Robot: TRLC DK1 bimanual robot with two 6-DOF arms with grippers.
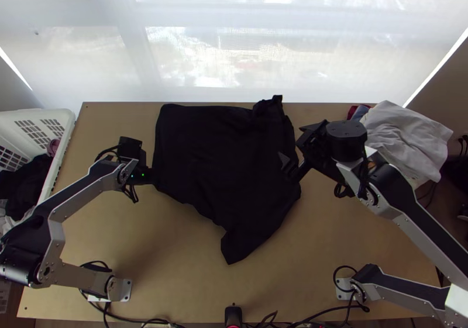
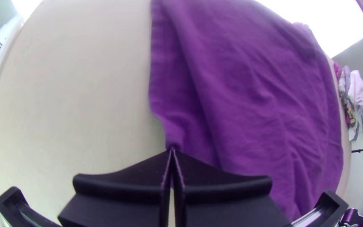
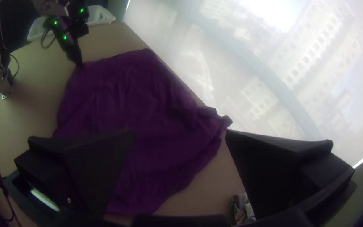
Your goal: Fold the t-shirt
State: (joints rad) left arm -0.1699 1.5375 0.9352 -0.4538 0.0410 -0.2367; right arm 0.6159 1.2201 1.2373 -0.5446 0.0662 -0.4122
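The left claw is closed on an edge of the shirt; the right claw gapes wide, holding nothing. Spread mid-frame on the tabletop, the cloth should handle light and limp, best pinched by its crumpled upper-right corner.

The top view's left edge cuts off the white basket; its dark contents are perhaps cloth.
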